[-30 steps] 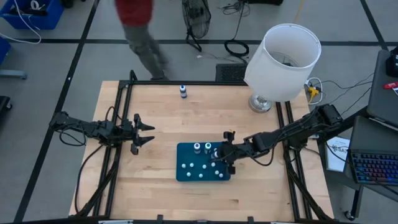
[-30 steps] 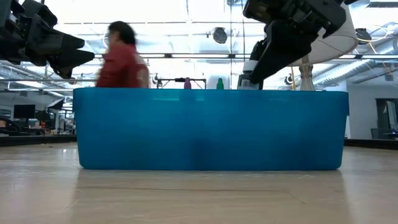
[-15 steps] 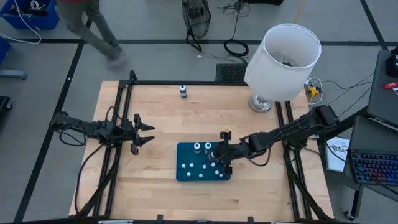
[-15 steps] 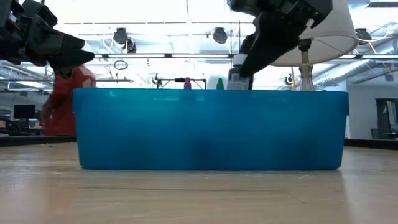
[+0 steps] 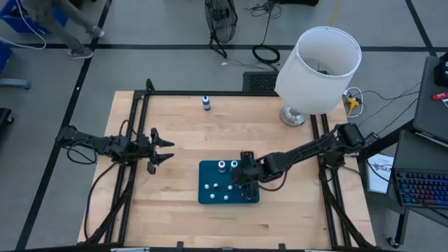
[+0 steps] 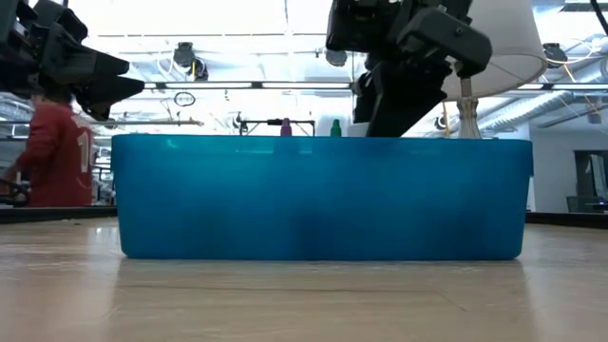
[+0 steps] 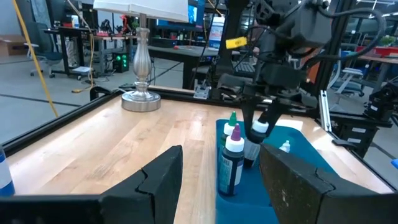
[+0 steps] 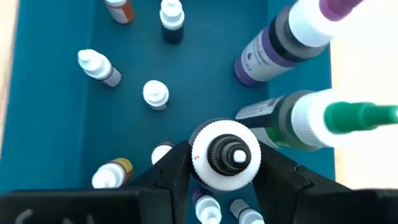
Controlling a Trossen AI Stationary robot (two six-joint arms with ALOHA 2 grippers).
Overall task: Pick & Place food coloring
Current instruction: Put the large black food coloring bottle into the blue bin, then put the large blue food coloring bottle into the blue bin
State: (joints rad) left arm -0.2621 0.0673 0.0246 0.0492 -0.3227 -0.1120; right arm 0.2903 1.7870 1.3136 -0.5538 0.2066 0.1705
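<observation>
A blue tray (image 5: 210, 170) lies near the table's middle. Inside it stand several tiny food coloring bottles with whitish caps (image 8: 155, 93), plus two taller bottles, one purple-tipped (image 8: 273, 53) and one green-tipped (image 8: 305, 118). My right gripper (image 8: 227, 155) reaches down into the tray's right part (image 5: 245, 173) and is shut on a dark bottle with a white cap. Another small bottle (image 5: 206, 103) stands alone near the table's far edge. My left gripper (image 5: 164, 148) hovers open above the table's left part, well away from the tray. My right gripper pinches the bottle by its white cap (image 8: 214, 140) between the two fingers (image 8: 174, 165), coming from above and pointing down. The bottle hangs upright below the fingers, its dark body (image 7: 251, 151) beside the purple-tipped bottle. Whether its base rests on the tray floor I cannot tell.
A lamp with a white shade (image 5: 318, 66) stands at the table's far right corner. The tray's blue wall (image 6: 323, 195) fills the low view and hides the bottles. A person in red (image 6: 52, 142) walks beyond the table's far left.
My right gripper, still shut on the bottle, has moved toward the table's left and down into the tray; the white cap has sunk behind the tray's wall in the low view. The person has walked away toward the far left.
</observation>
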